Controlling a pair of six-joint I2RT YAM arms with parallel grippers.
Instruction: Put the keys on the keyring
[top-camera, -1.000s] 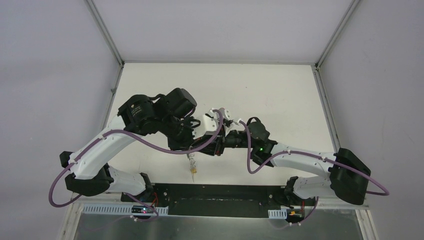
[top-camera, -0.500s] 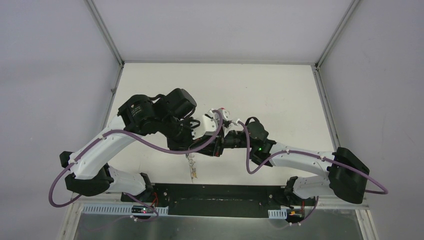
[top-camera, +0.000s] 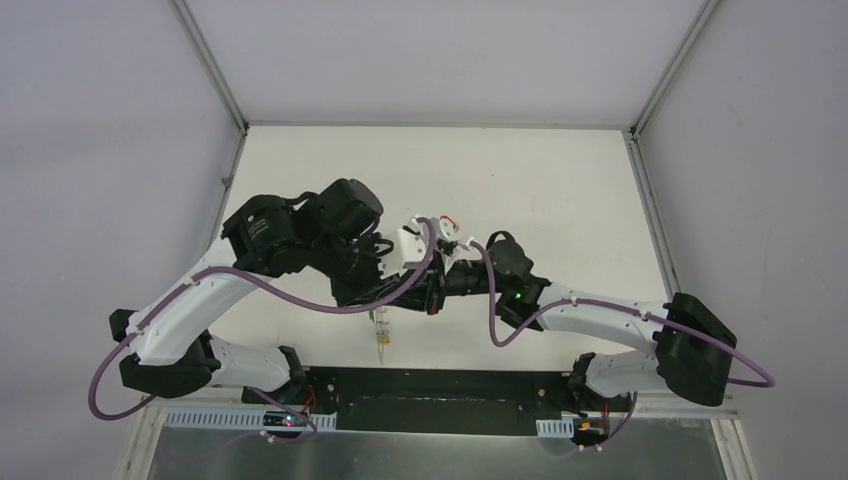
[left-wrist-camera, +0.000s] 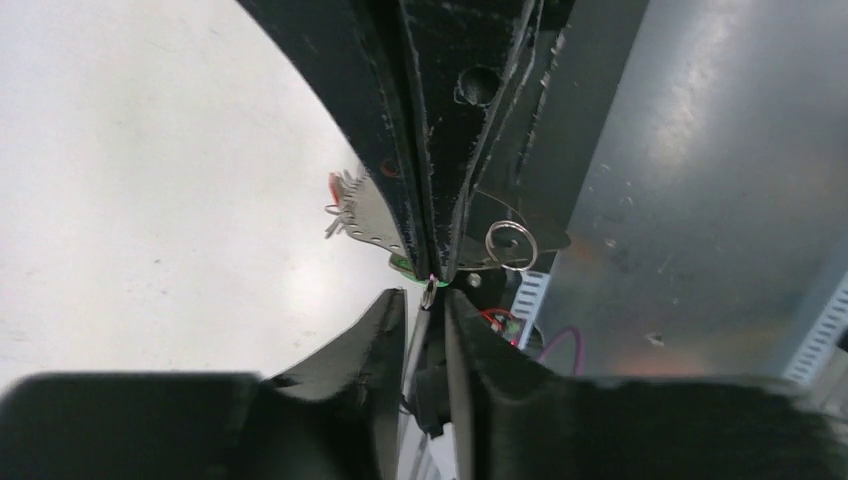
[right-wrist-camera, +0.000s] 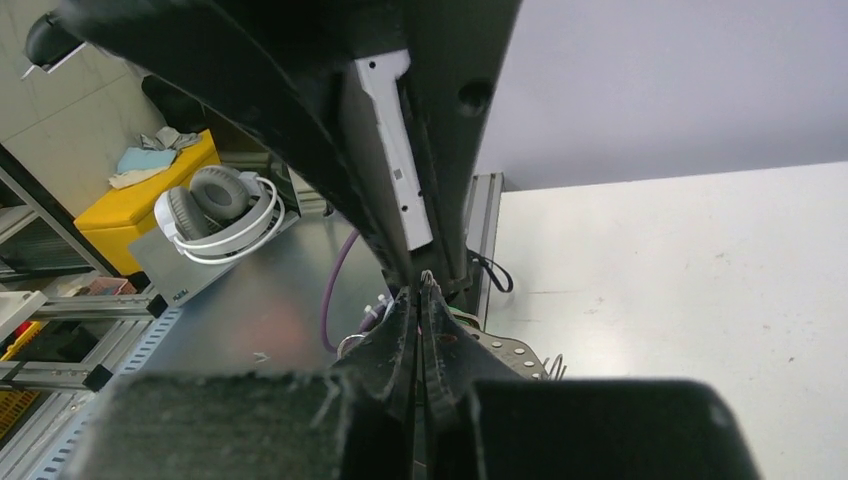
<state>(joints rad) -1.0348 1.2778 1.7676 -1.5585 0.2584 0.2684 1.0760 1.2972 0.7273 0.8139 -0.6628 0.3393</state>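
Recording the black right gripper (left-wrist-camera: 432, 272) clenching fully, with fingertips pressing together, tip to tip against the black left gripper (left-wrist-camera: 425, 305); unable to tell what, if anything, is being pinched there. Recording the left jaws standing narrowly released, with a thin wire running through the gap. Noting the small silver metal keys (left-wrist-camera: 365, 215) with coloured oval plastic tags hanging just beside those tips, dangling above the near edge of the white table (top-camera: 560, 180); making out the large thin wire keyring.
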